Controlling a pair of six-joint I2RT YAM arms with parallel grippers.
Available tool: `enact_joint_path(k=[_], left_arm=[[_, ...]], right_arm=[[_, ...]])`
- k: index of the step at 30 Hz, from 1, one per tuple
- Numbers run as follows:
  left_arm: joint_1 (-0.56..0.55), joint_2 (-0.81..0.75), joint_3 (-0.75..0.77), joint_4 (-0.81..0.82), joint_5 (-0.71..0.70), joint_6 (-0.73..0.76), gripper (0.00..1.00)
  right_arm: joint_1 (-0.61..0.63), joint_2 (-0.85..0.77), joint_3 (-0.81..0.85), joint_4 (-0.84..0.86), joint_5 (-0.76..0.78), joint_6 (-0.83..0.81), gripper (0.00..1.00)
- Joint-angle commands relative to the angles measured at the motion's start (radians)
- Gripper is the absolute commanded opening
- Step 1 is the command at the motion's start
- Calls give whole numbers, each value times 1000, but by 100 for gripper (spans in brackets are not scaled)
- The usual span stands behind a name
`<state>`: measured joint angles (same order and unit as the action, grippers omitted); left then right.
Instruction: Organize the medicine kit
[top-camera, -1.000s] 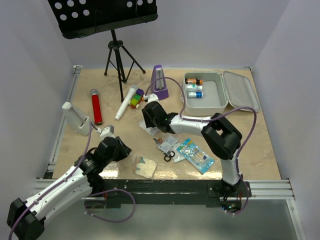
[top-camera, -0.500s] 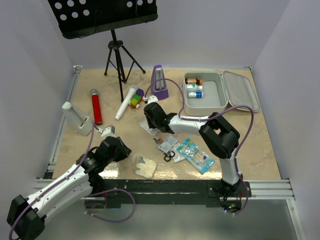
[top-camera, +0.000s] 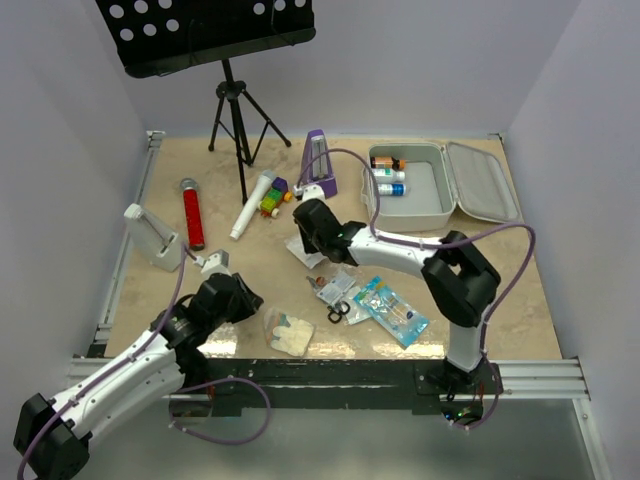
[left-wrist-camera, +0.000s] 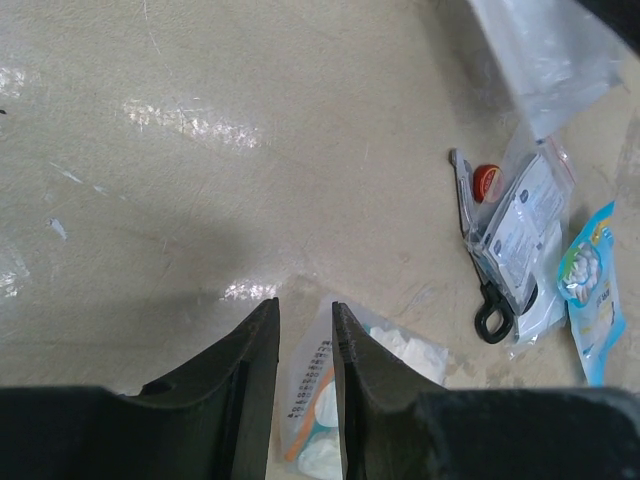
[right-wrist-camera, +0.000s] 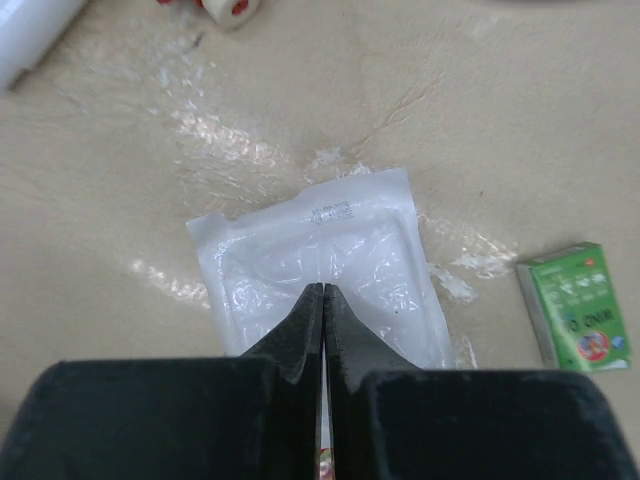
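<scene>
The medicine kit (top-camera: 372, 205) lies open at the back right, with three small bottles (top-camera: 388, 175) inside and its lid (top-camera: 483, 182) flat on the table. Mid-table, my right gripper (top-camera: 305, 245) (right-wrist-camera: 323, 290) is shut on the near edge of a clear white pouch (right-wrist-camera: 320, 240). A green box (right-wrist-camera: 577, 305) lies to the pouch's right. My left gripper (top-camera: 245, 300) (left-wrist-camera: 305, 305) is open, its fingers hanging just above a bag of cotton pads (left-wrist-camera: 400, 350) (top-camera: 290, 332). Scissors (left-wrist-camera: 480, 290) and a blue packet (top-camera: 390, 310) lie between the arms.
A purple metronome (top-camera: 318, 165) stands left of the kit. A music stand's tripod (top-camera: 235, 120) is at the back. A red tube (top-camera: 192, 213), a white tube (top-camera: 252, 205) and a white holder (top-camera: 152, 237) lie on the left side.
My right gripper has closed from open onto the clear pouch, and its wrist has shifted slightly right and back. The left arm has stayed still.
</scene>
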<state>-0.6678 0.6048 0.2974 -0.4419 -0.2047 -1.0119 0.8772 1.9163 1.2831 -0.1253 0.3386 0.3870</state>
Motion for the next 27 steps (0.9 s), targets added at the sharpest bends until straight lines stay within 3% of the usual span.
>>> enact_joint_path(k=[1, 5, 11, 19, 27], left_arm=[[7, -30, 29, 9, 8, -10, 32], [5, -46, 23, 8, 11, -13, 32], [5, -30, 3, 54, 44, -16, 32], [5, 20, 17, 71, 42, 7, 31], [5, 32, 3, 81, 30, 13, 31]], right_arm=[[-6, -203, 2, -40, 105, 38, 0], [-87, -342, -16, -91, 161, 58, 0], [-337, -491, -77, -68, 175, 81, 0], [-480, -373, -74, -50, 177, 133, 0], [-511, -278, -179, 36, 149, 176, 0]])
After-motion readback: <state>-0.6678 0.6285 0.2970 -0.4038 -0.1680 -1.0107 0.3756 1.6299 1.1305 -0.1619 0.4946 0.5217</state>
